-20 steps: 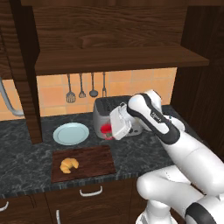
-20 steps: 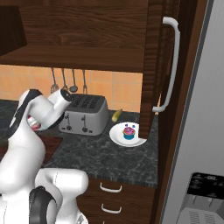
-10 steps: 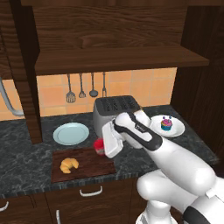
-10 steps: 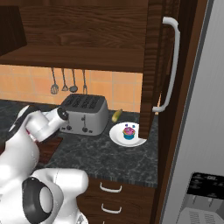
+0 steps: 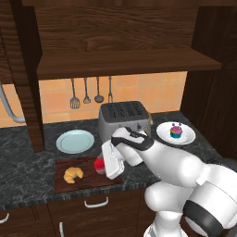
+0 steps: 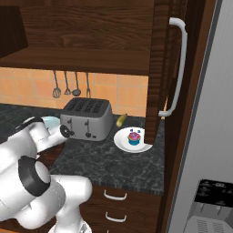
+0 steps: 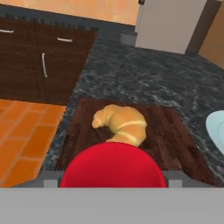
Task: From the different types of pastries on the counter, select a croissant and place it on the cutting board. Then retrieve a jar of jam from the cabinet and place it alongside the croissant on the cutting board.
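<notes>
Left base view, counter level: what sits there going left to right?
Small golden-brown croissant on the dark reddish-brown wooden cutting board → red-lidded jar of jam at the gripper → silver four-slot toaster → blue-and-pink cupcake on its white plate.

You see golden croissant lying flat on dark-red cutting board; red-lidded jam jar low over board's right part, near croissant.
</notes>
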Robot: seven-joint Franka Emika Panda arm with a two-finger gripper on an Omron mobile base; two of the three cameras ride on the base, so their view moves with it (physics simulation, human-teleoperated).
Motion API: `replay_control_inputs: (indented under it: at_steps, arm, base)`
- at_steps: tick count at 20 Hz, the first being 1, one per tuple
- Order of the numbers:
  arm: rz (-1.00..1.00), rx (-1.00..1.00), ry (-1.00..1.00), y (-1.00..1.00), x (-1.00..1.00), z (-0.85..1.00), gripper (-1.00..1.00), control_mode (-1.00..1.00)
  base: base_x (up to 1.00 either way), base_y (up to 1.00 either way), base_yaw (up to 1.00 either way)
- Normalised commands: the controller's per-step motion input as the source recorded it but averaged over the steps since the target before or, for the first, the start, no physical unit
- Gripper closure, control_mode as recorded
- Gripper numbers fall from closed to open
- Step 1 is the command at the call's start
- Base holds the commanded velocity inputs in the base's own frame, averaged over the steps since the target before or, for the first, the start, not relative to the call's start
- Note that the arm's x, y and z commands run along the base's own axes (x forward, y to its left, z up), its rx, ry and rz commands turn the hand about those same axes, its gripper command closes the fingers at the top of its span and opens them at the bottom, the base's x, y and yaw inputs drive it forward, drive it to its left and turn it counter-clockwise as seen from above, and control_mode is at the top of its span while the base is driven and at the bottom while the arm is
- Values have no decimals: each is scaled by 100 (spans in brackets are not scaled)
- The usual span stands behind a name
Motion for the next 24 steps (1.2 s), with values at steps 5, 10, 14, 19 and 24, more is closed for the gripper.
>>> replay_control_inputs:
  at_steps: [5, 10, 14, 19, 24]
  arm:
    - [15, 4, 0, 8, 39, -36, 100, -100]
    - [9, 3, 0, 5, 43, -27, 100, -100]
    - [7, 0, -8, 20, 2, -27, -100, -100]
    - [2, 0, -13, 2, -20, 0, -100, -100]
    - [0, 0, 0, 0, -18, 37, -100, -100]
  base:
    - [0, 0, 0]
    - [0, 0, 0]
    - [0, 0, 0]
    - [0, 0, 0]
    - [0, 0, 0]
